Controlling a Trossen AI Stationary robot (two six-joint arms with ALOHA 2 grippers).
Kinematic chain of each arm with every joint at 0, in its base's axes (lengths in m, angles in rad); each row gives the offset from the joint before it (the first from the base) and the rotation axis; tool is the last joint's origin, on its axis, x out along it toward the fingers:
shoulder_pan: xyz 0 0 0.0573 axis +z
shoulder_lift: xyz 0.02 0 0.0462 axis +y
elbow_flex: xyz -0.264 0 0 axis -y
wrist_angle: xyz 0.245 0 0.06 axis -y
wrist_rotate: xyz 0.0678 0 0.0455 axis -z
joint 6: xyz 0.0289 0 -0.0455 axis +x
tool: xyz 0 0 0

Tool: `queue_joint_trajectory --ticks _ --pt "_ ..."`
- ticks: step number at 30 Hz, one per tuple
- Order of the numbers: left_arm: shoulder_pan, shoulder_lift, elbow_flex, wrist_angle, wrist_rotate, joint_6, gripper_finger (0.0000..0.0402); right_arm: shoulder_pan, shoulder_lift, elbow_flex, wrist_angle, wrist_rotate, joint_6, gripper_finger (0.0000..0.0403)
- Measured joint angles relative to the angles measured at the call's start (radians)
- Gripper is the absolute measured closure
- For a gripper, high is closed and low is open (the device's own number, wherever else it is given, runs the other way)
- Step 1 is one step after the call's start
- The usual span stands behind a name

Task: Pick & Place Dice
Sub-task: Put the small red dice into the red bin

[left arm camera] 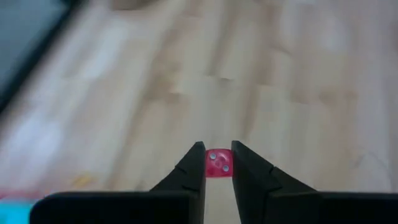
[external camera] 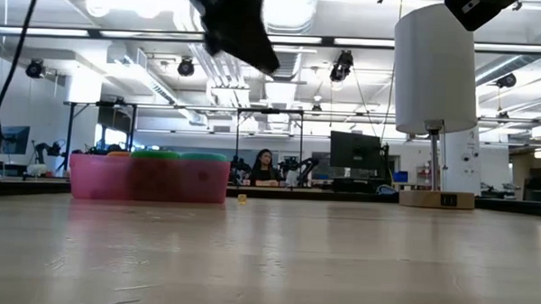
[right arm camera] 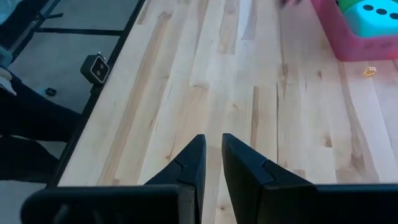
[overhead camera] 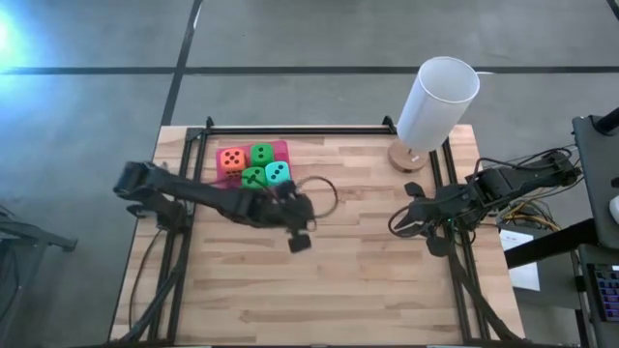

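**Left end effector holds small red die above desk; four big dice sit in pink tray**

High view: pink tray (overhead camera: pixel 281 148) sits at the far left part of the wooden desk (overhead camera: pixel 329 280). Inside it are the orange die (overhead camera: pixel 232 159), two green dice (overhead camera: pixel 261 154) and the teal die (overhead camera: pixel 278 173), packed touching each other. Left end effector (overhead camera: pixel 299 242) is over the desk just in front of the tray, arm reaching in from the left edge. Right end effector (overhead camera: pixel 414 206) is near the right edge of the desk, well apart from the tray. White lamp (overhead camera: pixel 437 101) stands on a round wooden base at the far right corner.

Low view: tray shows at left on the desk, green and teal tops peeking over its rim. A tiny yellow piece (external camera: pixel 242 199) lies just right of it. Left arm hangs above, off the desk. A person sits in the room behind.

Left wrist view: fingers (left arm camera: pixel 189 171) nearly closed, pinching a small red die (left arm camera: pixel 218 163) with pale pips between the tips; desk blurred below.

Right wrist view: fingers (right arm camera: pixel 194 158) almost together, nothing between them, desk below. Tray corner and the teal die show farther off.
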Motion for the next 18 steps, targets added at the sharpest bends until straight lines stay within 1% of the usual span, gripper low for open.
queue_joint_trajectory --ticks 6,10,13,16,18 --pt "0.018 -0.136 -0.003 -0.197 -0.197 -0.240 0.0349 0.000 0.001 0.000 -0.001 0.001 0.000 0.0351" --pt "0.030 -0.212 -0.029 -0.327 -0.290 -0.448 0.0349 0.000 0.001 0.000 0.000 0.001 0.000 0.0351" --pt "0.048 -0.261 -0.054 -0.441 -0.327 -0.629 0.0349 0.000 0.001 0.000 0.000 0.001 0.000 0.0351" --pt "0.074 -0.303 -0.087 -0.549 -0.332 -0.821 0.0349 0.000 0.001 0.000 0.002 0.001 0.000 0.0351" --pt "0.092 -0.331 -0.119 -0.597 -0.332 -0.922 0.0349 0.000 0.001 0.000 0.004 0.001 0.000 0.0351"
